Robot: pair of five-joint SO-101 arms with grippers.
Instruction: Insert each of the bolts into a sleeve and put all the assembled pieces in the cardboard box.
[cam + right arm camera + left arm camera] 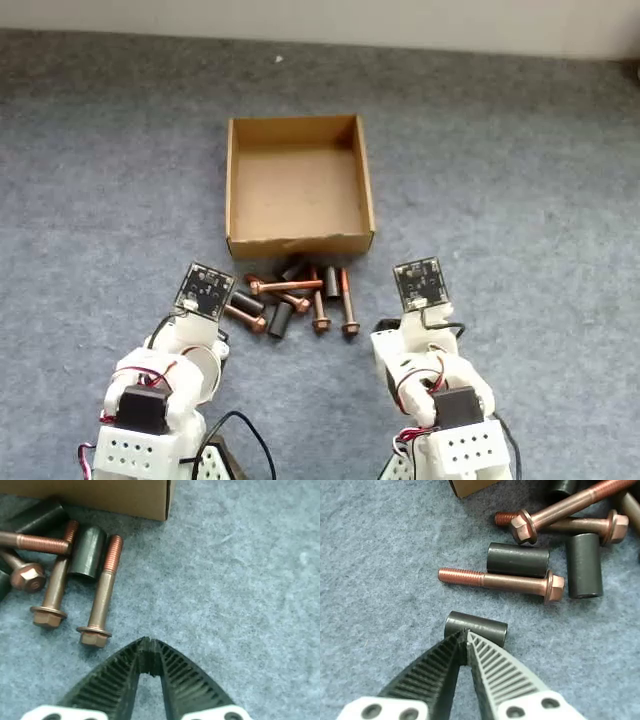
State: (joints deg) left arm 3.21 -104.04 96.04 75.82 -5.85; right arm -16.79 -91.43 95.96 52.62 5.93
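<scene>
Copper-coloured bolts [288, 286] and dark sleeves [280, 320] lie loose in one heap on the grey bench [520, 180], just before the front wall of the box [298, 243] and between the two arms. None looks assembled and the box floor shows bare cardboard, so the task reads as at its start. On the left arm [165, 385] the jaws are together, tips right at the near wall of one sleeve [476, 628]; whether they touch it cannot be told. That sleeve lies flat, dead ahead of the jaws, long axis crosswise to them. One bolt [500, 580] lies just beyond it, roughly parallel, head toward the heap's middle. On the right arm [440, 385] the jaws are together too, over bare bench. Its nearest bolt [100, 597] is ahead and off to one side, long axis roughly along the reach, head end nearest. Left is nearer a sleeve, right nearer a bolt; either pair would need to part before a grasp. Left wrist view gives the sleeve at the tips. High view gives the heap's lie against the box. Right wrist view gives a sleeve [87, 552] between two bolt shanks, close under the box.
</scene>
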